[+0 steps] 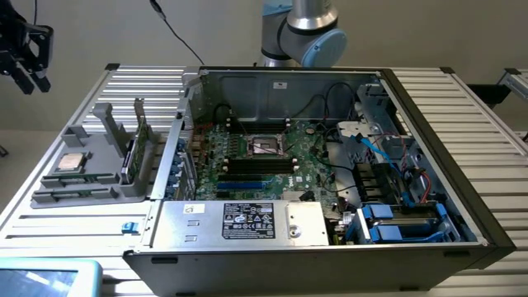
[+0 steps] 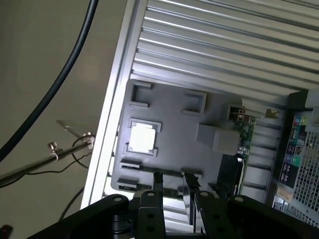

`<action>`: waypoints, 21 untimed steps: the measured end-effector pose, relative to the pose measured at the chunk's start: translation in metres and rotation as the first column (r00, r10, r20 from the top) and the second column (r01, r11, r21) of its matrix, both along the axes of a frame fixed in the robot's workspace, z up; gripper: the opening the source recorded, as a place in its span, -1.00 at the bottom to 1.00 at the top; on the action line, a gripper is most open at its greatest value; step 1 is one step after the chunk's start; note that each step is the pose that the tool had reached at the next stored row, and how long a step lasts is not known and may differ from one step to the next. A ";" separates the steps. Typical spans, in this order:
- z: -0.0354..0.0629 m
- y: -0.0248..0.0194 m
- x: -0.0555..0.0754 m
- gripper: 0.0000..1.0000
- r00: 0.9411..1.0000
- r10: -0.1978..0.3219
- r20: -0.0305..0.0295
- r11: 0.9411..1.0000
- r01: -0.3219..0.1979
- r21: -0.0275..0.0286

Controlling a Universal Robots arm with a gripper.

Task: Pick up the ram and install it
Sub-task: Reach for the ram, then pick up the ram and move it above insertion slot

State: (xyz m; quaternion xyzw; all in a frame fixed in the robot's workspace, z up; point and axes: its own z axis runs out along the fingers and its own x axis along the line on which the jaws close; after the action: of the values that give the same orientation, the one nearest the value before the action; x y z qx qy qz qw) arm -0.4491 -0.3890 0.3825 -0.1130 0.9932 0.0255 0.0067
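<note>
Table (image 1: 462, 124) has the open case (image 1: 272, 229) mid-deck, with a gray holder (image 1: 83, 185) near the edge on the exterior view's left. The ram (image 1: 140, 127) stands upright in it, probably for an easy pinch. The hand (image 1: 34, 86) hangs beyond that edge's far corner, fingers apart, empty.

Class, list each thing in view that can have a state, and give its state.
gripper: open, empty, raised at the exterior view's left.
ram: standing upright in the grey holder, untouched.
processor chip: lying flat in the holder.
computer case: side panel off, motherboard exposed.
memory slots: look empty.
</note>
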 end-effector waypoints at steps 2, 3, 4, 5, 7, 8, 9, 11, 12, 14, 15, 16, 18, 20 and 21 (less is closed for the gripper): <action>0.0000 0.0000 0.000 -0.40 0.999 0.038 0.000 0.999 -0.038 0.000; 0.0000 0.0000 0.000 -0.40 0.998 0.055 0.000 0.998 -0.055 0.000; 0.0000 0.0000 0.000 -0.40 0.997 0.073 0.000 0.997 -0.073 0.000; 0.0000 0.0000 0.000 -0.40 0.996 0.092 0.000 0.996 -0.092 0.000; 0.0000 0.0000 0.000 -0.40 0.992 0.128 0.000 0.992 -0.128 0.000; 0.0000 0.0000 0.000 -0.40 0.989 0.146 0.000 0.989 -0.146 0.000; 0.0000 0.0000 0.000 -0.40 0.987 0.163 0.000 0.987 -0.163 0.000; 0.0000 0.0000 0.000 -0.40 0.980 0.200 0.000 0.980 -0.200 0.000; 0.0000 0.0000 0.000 -0.40 0.976 0.217 0.000 0.976 -0.217 0.000; 0.0000 0.0000 0.000 -0.40 0.967 0.253 0.000 0.967 -0.253 0.000; 0.0000 0.0000 0.000 -0.40 0.963 0.270 0.000 0.963 -0.270 0.000; 0.0000 0.0000 0.000 -0.40 0.958 0.288 0.000 0.958 -0.288 0.000; 0.0000 0.0000 0.000 -0.40 0.946 0.323 0.000 0.946 -0.323 0.000; -0.0004 0.0000 0.000 -0.40 0.934 0.357 0.000 0.934 -0.357 0.000; -0.0005 0.0000 0.000 -0.40 0.928 0.373 0.000 0.928 -0.373 0.000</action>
State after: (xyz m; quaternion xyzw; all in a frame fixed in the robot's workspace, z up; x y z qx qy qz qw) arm -0.4491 -0.3889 0.3820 -0.2998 0.9536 0.0264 0.0018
